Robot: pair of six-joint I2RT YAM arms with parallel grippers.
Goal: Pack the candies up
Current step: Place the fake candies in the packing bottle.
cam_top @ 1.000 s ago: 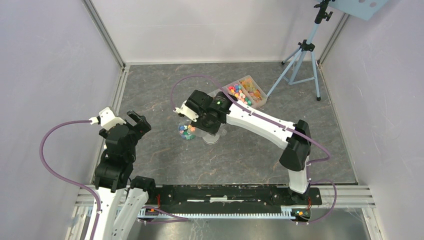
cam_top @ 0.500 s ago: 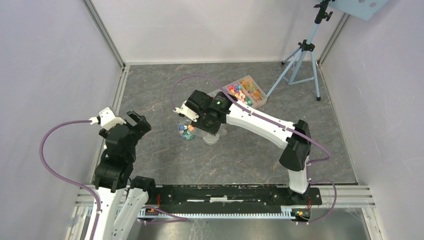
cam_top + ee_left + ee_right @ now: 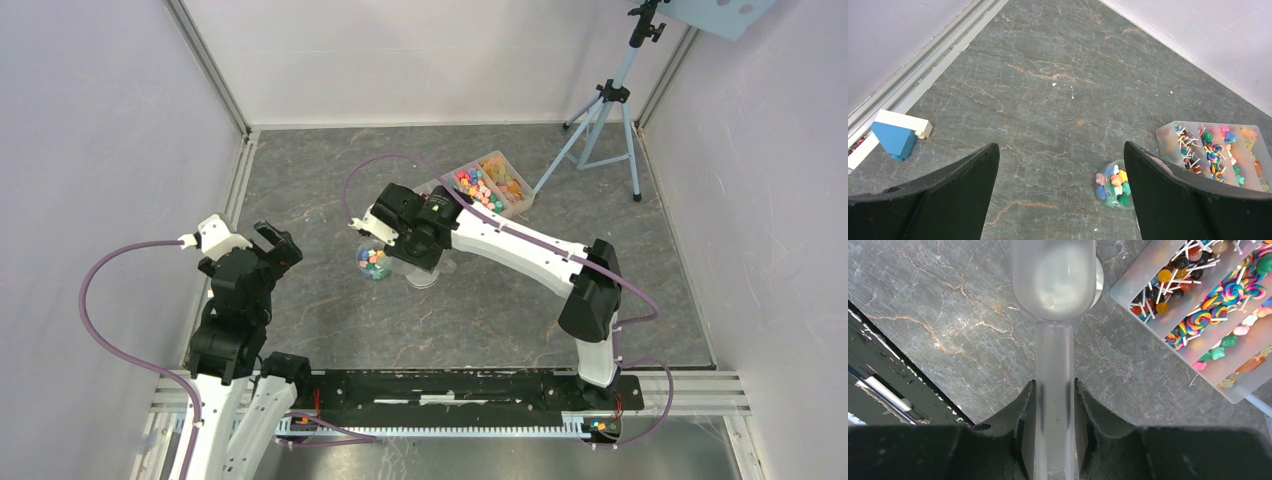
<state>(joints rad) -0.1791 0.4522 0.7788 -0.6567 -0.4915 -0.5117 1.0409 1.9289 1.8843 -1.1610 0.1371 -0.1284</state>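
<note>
Right tool point(image 3: 1054, 390): narrow, clamped on the handle of the scoop point(image 3: 1054, 285), whose bowl is empty. Left tool point(image 3: 1062, 146): wide, holding nothing. Candies point(image 3: 1117, 184) lie in the jar point(image 3: 1108, 167), lower centre of the left wrist view, and in the tray point(image 3: 1166, 141) at its right edge. Likely step: fetch a scoopful. Enter one tray compartment at a shallow angle, lift level, and tip only above the jar mouth.

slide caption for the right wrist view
Right end effector grips a clear scoop by its handle, near the divided tray of candies
</note>
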